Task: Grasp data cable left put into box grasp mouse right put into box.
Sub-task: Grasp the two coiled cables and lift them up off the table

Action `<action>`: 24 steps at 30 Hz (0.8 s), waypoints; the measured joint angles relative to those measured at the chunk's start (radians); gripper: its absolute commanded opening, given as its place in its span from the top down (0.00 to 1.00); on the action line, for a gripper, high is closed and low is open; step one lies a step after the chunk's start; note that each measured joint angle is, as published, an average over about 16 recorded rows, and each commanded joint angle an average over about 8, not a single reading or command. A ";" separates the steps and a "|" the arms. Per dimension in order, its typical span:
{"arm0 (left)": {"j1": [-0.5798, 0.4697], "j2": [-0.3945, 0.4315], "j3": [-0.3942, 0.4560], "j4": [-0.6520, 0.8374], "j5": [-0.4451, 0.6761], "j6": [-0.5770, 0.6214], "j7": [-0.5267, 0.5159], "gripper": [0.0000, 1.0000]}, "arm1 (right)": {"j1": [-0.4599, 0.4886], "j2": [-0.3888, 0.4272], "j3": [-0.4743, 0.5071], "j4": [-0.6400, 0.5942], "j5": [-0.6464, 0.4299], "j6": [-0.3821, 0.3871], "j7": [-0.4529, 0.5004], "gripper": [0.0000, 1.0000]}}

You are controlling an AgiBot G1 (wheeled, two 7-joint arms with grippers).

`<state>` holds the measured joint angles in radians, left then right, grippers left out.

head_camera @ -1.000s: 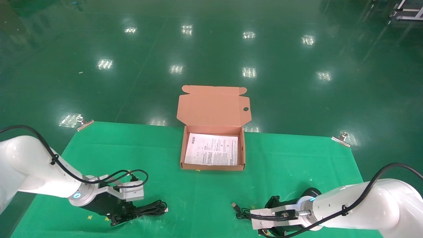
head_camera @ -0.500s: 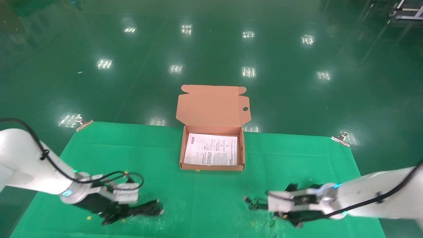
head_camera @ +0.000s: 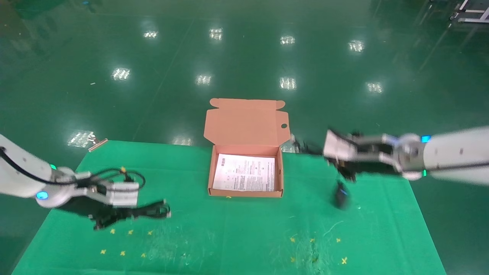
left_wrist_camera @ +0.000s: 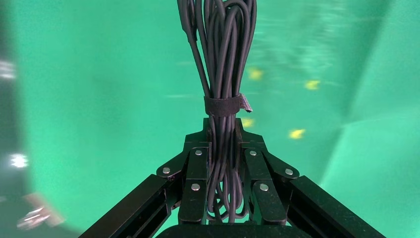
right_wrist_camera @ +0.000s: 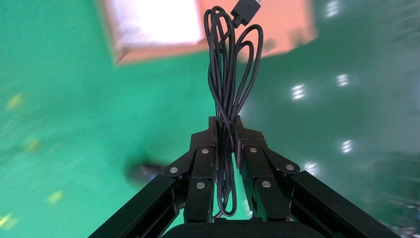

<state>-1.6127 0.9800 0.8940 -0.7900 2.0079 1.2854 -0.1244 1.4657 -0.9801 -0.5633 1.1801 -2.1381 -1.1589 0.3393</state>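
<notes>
- Left gripper [head_camera: 114, 215], black linkage fingers with riveted plates, is clamped on the data cable [head_camera: 151, 211]: a thin black rubbery cable wound into a long narrow bundle of loops. It is held off the cloth over the near-left part of the table.
- Left wrist view: the data cable [left_wrist_camera: 221, 74] runs straight out between the closed left gripper [left_wrist_camera: 225, 148]. A narrow dark fabric strap [left_wrist_camera: 225, 105] binds the loops just beyond the fingertips.
- Right gripper [head_camera: 344, 168] is raised to the right of the box, closed on the mouse's own coiled cord [head_camera: 305, 147], not on the mouse body.
- Right wrist view: the thin black cord [right_wrist_camera: 229, 64] is pinched between the fingers of the right gripper [right_wrist_camera: 225, 131]; its loops are loose and uneven, ending in a black rectangular USB plug [right_wrist_camera: 245, 10].
- The mouse [head_camera: 340, 198], a small black oval plastic body, hangs below the right gripper over the green cloth, right of the box. It is blurred, so whether it touches the cloth cannot be told.
- The box [head_camera: 211, 179], a shallow salmon-orange cardboard mailer, sits open at the far middle of the table. Its tabbed flap lid [head_camera: 244, 124] stands upright at the back, with one round hole near its right edge.
- A white printed paper sheet [head_camera: 244, 172] lies flat on the box floor.
- The table is covered by a matte green cloth [head_camera: 229, 236], scuffed pale in places and marked with small yellow crosses.
</notes>
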 measured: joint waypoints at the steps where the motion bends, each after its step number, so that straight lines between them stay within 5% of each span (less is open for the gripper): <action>1: -0.006 -0.009 -0.004 -0.030 0.004 -0.002 -0.017 1.00 | 0.013 -0.007 0.006 0.001 0.005 0.006 0.002 1.00; 12: -0.067 -0.038 -0.056 -0.254 0.041 -0.089 -0.145 1.00 | 0.145 -0.124 0.048 -0.033 0.073 0.088 -0.021 1.00; 24: -0.134 0.051 -0.082 -0.218 0.094 -0.250 -0.127 1.00 | 0.231 -0.256 0.057 -0.177 0.103 0.186 -0.083 1.00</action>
<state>-1.7469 1.0313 0.8124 -1.0083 2.1020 1.0352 -0.2515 1.6963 -1.2357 -0.5067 1.0034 -2.0356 -0.9731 0.2564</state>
